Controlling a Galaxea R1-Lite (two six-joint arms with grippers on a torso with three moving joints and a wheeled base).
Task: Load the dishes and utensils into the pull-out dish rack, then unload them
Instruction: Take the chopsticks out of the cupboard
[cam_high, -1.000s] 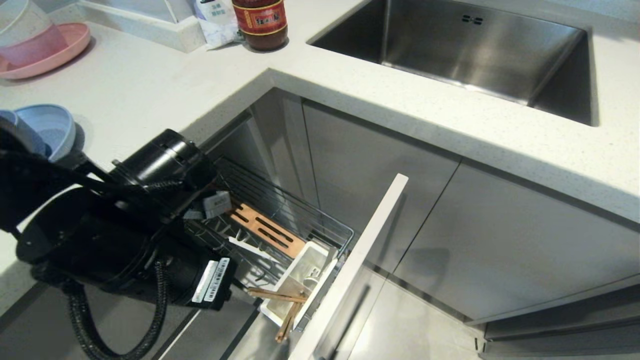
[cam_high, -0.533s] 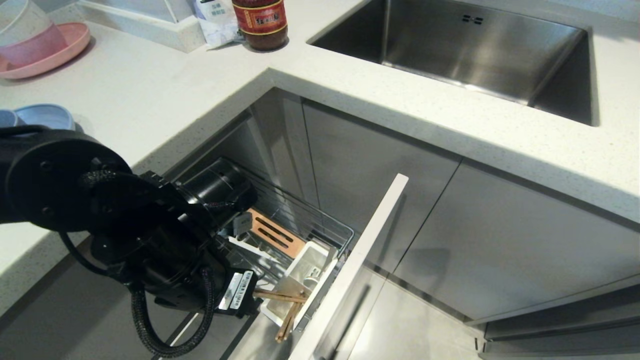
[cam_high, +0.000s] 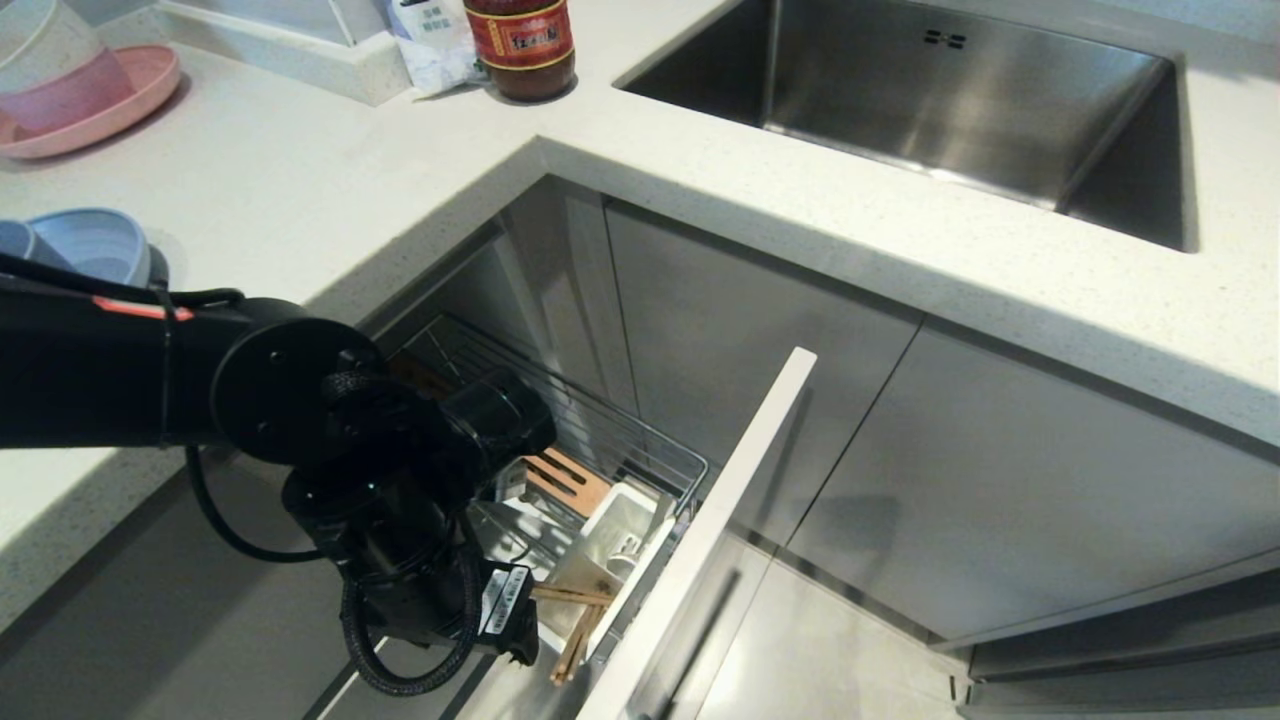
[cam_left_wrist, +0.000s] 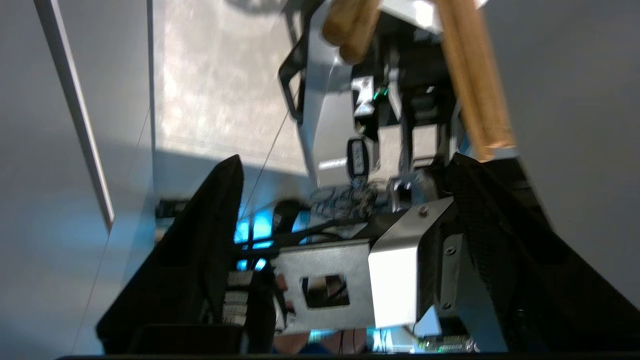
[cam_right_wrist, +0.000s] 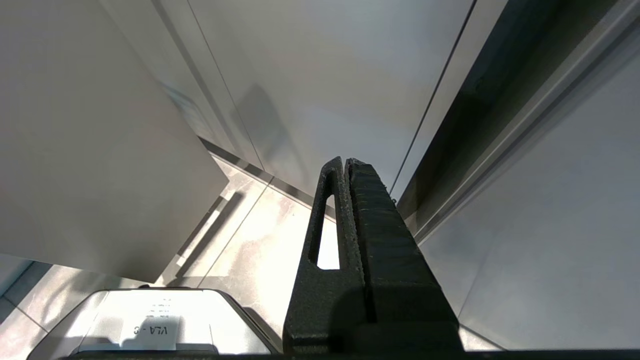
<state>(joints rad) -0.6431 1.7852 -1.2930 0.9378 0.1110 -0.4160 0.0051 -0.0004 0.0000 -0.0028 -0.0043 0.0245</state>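
I'm hovering my left gripper (cam_left_wrist: 345, 165), fingers spread and empty, beside the chopsticks (cam_left_wrist: 475, 85) in the rack (cam_high: 640, 455); right gripper (cam_right_wrist: 347, 165) is sitting clenched.

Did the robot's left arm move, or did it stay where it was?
Yes. The left arm has swung down and toward the white utensil box of the pull-out dish rack, nearer the chopsticks; the countertop has not shifted.
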